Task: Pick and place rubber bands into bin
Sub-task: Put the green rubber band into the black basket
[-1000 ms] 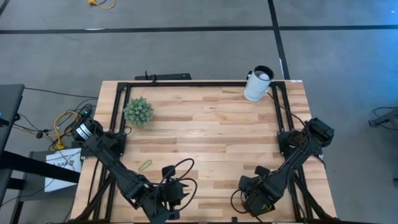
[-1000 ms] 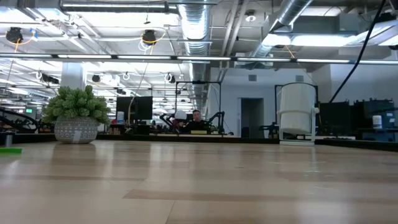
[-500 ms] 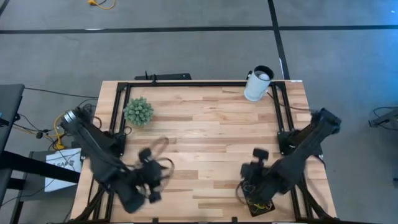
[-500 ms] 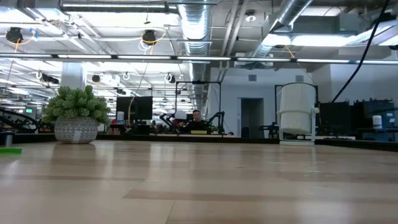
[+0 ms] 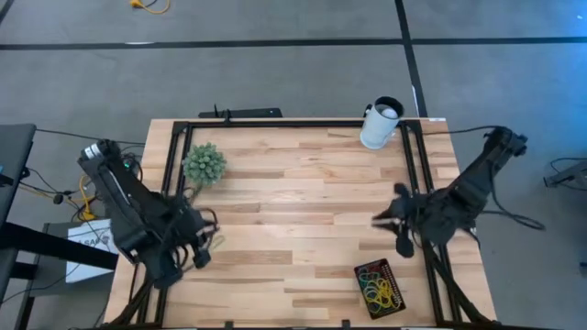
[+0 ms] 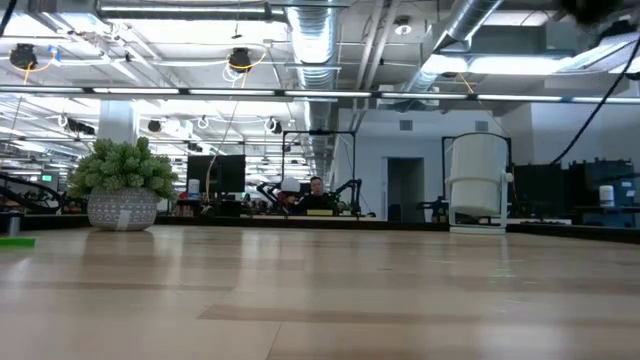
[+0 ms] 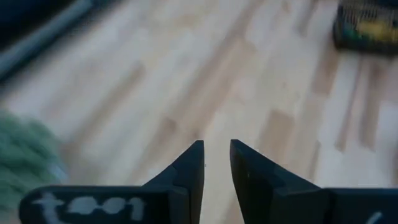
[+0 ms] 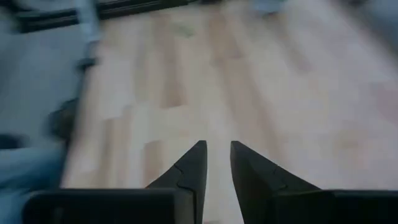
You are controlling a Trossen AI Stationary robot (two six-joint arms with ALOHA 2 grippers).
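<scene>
- Bin (image 5: 379, 285): lower right of the high view, near the table's bottom edge. Its long axis runs roughly top to bottom of the frame, slightly tilted. It holds a tangle of rubber bands (image 5: 377, 283) in yellow, red and green.
- One loose green band (image 5: 217, 242), as far as I can tell, lies on the table (image 5: 303, 183) at lower left of the high view. It is too small to give its long axis.
- Left gripper (image 7: 216, 144): lower left of the high view, just beside that loose band, which lies to its right in the frame. The jaws stand narrow with bare wood between them, holding nothing.
- Right gripper (image 8: 216, 144): right of centre in the high view, above the bin in the frame and apart from it. The jaws stand narrow and hold nothing.
- Judgement: the left arm is much nearer the loose band and the right arm nearer the bin. The carry would run left to right along the lower part of the frame.
- The plant (image 5: 204, 164) and the white cup (image 5: 380, 124) sit in the upper part of the frame, clear of that line.
</scene>
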